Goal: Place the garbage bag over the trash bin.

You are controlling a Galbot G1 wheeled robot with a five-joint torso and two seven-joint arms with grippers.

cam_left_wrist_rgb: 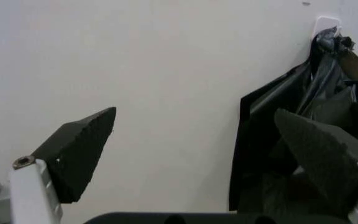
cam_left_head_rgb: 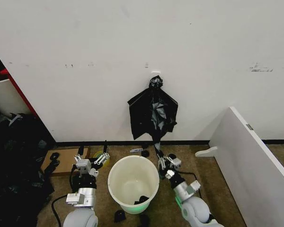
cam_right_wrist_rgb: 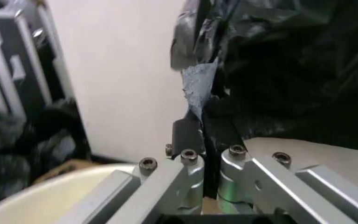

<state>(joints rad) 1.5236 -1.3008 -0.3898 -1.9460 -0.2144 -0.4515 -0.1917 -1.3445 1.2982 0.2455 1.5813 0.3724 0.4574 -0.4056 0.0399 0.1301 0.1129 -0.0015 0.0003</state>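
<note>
Right claw (cam_left_head_rgb: 160,160) clamped on garbage bag (cam_left_head_rgb: 154,113) lower edge beside trash bin (cam_left_head_rgb: 132,182).

My right pincer (cam_right_wrist_rgb: 203,154) is silver metal with dark pads, the garbage bag (cam_left_head_rgb: 154,113) glossy black with greyish glints, the trash bin (cam_left_head_rgb: 132,183) cream-white with a green base, the wall (cam_left_head_rgb: 132,47) white.

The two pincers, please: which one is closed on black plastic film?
The right pincer, beside the trash bin, is shut on a strip trailing from the black bundle hanging on the wall. The left pincer is open and empty.
</note>
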